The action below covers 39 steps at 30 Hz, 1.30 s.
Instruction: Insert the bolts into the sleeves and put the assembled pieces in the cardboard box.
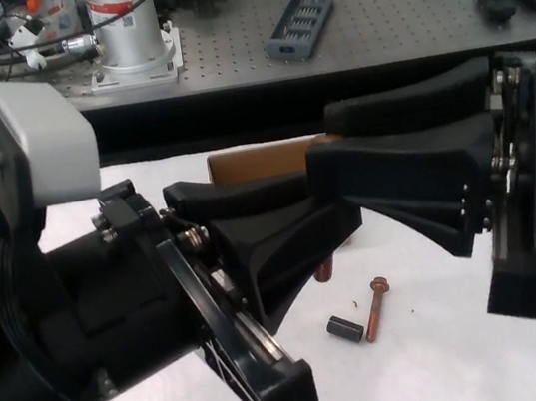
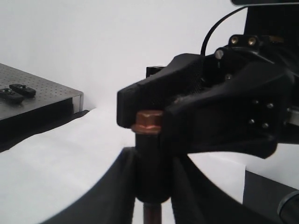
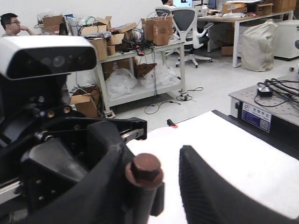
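Clamping the sleeve [image 2: 152,173] — left end effector [image 2: 152,196], right end effector [image 3: 154,186] apart, white cloth [image 3: 224,149], office shelving [image 3: 140,70] behind

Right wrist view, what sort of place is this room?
Probably a robotics lab or workshop: a shelf rack stacked with cardboard boxes, office chairs at desks behind it, and, in the high view, a perforated metal breadboard.

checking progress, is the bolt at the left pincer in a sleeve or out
In. The copper bolt head sits atop the black sleeve, its shank pokes out below, and the left pincer grips the sleeve.
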### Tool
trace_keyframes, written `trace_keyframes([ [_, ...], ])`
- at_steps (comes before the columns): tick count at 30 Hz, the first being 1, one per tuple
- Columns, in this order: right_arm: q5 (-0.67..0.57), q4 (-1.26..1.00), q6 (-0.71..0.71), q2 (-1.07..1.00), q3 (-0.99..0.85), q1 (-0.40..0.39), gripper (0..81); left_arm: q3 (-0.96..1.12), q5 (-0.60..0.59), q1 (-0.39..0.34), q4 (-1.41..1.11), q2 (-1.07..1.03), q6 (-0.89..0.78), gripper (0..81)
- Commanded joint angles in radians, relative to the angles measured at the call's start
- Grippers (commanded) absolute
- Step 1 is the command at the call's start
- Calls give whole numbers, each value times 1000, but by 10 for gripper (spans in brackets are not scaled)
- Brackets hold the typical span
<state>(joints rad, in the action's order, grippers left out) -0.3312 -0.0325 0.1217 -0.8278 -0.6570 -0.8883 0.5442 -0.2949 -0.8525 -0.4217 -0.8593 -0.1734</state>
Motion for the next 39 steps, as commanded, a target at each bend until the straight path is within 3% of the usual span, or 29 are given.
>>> trace_keyframes([
  [1,39,33,-5,7,6,1,304,21,-4,0,-75,13,-1,5],
  [8,251,42,-12,135,6,4,300,47,149,7,27,8,0,5],
  [10,310,87,-54,184,6,4,239,79,148,20,102,-10,2,5],
  [13,342,228,-131,272,6,4,42,149,148,33,206,-66,2,5],
  [14,344,272,-146,295,6,4,34,171,148,37,226,-86,2,5],
  [21,344,513,-145,447,6,4,34,402,98,86,380,-302,-17,5],
  [30,388,572,-145,527,6,4,34,716,53,214,549,-638,-58,5],
  [39,388,617,-137,526,6,4,34,996,12,288,690,-917,-58,5],
])
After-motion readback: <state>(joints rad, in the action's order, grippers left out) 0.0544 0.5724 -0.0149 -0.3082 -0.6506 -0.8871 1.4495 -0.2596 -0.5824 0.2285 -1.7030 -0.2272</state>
